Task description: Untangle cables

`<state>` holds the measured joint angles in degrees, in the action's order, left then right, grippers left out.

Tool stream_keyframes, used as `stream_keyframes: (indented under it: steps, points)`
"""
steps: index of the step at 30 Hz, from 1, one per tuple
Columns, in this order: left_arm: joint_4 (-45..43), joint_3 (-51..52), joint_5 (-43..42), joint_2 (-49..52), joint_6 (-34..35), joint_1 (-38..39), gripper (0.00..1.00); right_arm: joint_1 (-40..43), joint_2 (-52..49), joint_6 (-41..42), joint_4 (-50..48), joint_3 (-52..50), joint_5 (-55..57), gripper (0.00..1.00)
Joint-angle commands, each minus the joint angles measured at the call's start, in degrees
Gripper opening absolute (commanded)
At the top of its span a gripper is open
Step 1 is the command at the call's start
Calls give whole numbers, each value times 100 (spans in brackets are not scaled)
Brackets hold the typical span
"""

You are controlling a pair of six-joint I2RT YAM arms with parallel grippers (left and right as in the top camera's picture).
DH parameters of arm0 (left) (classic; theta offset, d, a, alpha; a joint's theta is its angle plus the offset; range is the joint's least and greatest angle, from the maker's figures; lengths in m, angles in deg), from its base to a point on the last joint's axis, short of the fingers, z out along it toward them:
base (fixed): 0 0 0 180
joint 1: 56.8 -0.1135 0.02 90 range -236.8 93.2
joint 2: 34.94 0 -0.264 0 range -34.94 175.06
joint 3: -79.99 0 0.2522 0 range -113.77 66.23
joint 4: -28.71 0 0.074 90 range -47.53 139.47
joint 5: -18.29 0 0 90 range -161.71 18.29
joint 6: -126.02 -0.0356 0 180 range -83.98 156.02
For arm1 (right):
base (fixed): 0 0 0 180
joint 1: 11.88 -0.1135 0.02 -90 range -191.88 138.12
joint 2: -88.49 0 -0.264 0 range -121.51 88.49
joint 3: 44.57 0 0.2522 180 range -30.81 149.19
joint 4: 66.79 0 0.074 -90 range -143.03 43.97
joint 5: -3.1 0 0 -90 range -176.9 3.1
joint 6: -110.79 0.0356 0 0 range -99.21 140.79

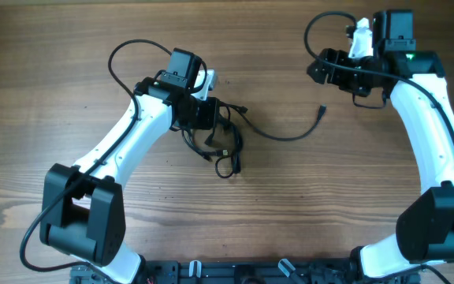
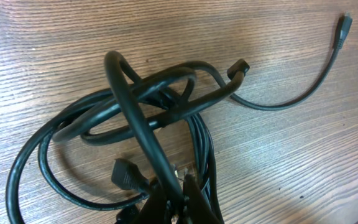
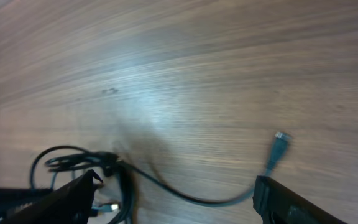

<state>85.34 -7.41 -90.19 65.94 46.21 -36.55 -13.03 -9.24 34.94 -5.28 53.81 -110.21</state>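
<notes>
The cables lie in one tangled heap on the wooden table, a little toward 9 o'clock from the table's centre in the overhead view. Several loose loops are stacked and crossed over one another, so I cannot tell where one cord ends and the other begins.

The left gripper is right on the heap's 10 o'clock edge. In the left wrist view its fingers are pinched together on one cord, which rises in a raised arch over the other loops. A plug lies just beside the fingers at their 9 o'clock. An angled plug rests at the heap's 2 o'clock edge, touching the outer loop.

From the heap a single free tail curves out toward 3 o'clock across bare wood. It ends in a small end plug at about 2 o'clock from the heap, well apart from it.

The right gripper sits at about 1 o'clock on the table, near that end plug but not touching it. In the right wrist view its fingers are spread wide with nothing between them. The tail and end plug lie on the wood between and ahead of them.

The left arm's own wire loops out at 10 o'clock of the heap, clear of the cables. The left arm's black wrist covers part of the heap from above.
</notes>
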Motion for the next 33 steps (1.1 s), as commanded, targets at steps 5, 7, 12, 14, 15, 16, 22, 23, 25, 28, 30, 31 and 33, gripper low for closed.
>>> stream_keyframes:
  steps: [5, 7, 12, 14, 15, 16, 22, 23, 25, 28, 30, 31, 33]
  points:
    - [282, -289, 70, -597, 293, -146, 4, -201, -33, -367, -118, 37, -387, 84]
    - [304, -289, 33, -920, 356, -153, 4, -201, -33, -365, -116, 37, -376, 84]
    - [-42, -289, 2, -1718, 791, -323, 4, -201, -33, -365, -59, 37, -382, 82]
    - [-271, -289, -223, -1838, 933, -358, 4, -208, -33, -407, -48, 37, -531, 81]
    - [-527, -289, -562, -1908, 1104, -400, 4, -240, -33, -560, -63, 37, -929, 81]
    - [-782, -289, -820, -1952, 1331, -446, 4, -282, -33, -678, -92, 37, -1204, 81]
    - [-2293, -289, -2441, -1991, 2601, -907, 4, -719, -33, -831, -411, 37, -1624, 81]
    - [-2557, -289, -2758, -1991, 2796, -992, 4, -776, -33, -717, -503, 37, -1624, 81]
    - [-3239, -289, -3543, -1989, 3434, -1193, 4, -890, -33, -389, -815, 37, -1624, 81]
    - [-3792, -289, -4280, -1989, 4026, -1392, 4, -981, -33, -380, -1139, 37, -1624, 81]
    - [-4048, -289, -4789, -1989, 4360, -1537, 4, -1071, -33, -769, -1305, 37, -1705, 82]
    - [-4113, -289, -4959, -1989, 4481, -1585, 4, -1115, -33, -990, -1344, 37, -1797, 83]
    - [-4186, -289, -5075, -1989, 4627, -1615, 4, -1266, -33, -1410, -1425, 37, -2004, 86]
